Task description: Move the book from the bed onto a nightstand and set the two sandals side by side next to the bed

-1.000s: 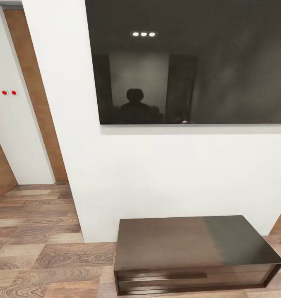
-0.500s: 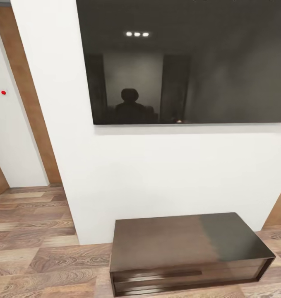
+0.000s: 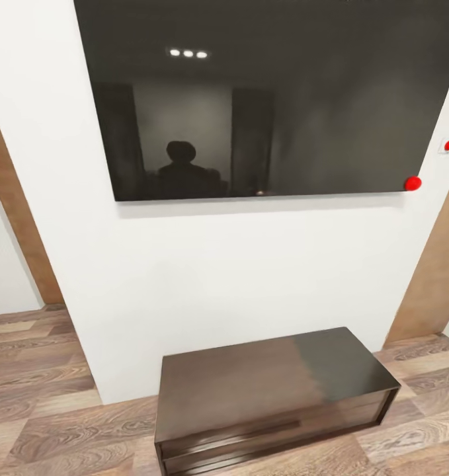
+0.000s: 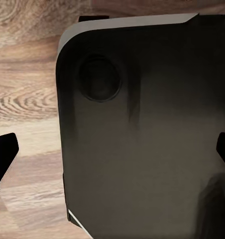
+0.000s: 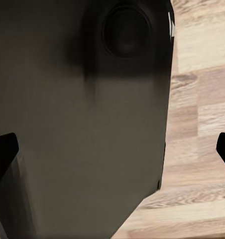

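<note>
At the head view's far left we see wood-plank floor (image 3: pixel 32 370); at center a dark wall screen (image 3: pixel 264 99) hangs above a long dark cabinet (image 3: pixel 270 390). Both wrist views show spread fingertips (image 4: pixel 3 154) (image 5: pixel 3 152), holding nothing, over our dark base (image 4: pixel 142 134).

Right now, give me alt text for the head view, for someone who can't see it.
A large black glossy wall screen hangs on a white wall, dimly reflecting three ceiling lights and a dark silhouette. Below it, a long low dark-brown wooden cabinet with one wide drawer stands on the wood-plank floor. Brown wooden wall panels flank the wall.
</note>
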Robot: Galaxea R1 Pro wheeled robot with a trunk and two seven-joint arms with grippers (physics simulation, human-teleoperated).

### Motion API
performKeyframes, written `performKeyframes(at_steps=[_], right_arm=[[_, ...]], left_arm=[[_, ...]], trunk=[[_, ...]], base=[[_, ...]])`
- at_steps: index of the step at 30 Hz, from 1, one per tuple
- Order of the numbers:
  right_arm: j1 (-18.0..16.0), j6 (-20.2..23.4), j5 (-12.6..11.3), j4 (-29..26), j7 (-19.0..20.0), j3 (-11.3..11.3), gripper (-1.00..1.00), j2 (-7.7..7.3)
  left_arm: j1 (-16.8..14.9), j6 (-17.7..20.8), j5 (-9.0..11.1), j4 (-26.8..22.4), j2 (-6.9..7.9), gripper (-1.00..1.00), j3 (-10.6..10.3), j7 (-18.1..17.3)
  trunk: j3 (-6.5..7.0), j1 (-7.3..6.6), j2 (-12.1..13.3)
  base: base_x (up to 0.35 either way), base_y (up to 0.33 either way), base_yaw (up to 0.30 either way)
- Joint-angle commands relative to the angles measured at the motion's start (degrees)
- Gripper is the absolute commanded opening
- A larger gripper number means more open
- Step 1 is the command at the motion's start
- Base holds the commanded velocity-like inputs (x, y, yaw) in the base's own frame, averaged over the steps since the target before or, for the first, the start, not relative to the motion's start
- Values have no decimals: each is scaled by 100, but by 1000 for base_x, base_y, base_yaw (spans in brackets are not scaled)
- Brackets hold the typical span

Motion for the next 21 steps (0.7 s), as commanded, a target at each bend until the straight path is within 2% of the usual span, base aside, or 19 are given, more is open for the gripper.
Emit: performKeyframes(at_steps=[1,21], right_arm=[[-2,4,-4,-1,6,-5,100,0],[-2,-3,-21,-3,10,-14,100,-8]], left_arm=[[-1,-2,-1,-2,0,100,-2,-1],[-1,-8,-3,-6,1,100,-1,-1]], trunk=[[-4,0,-2],[2,0,-2]], base=[[0,0,-257],[0,0,-249]])
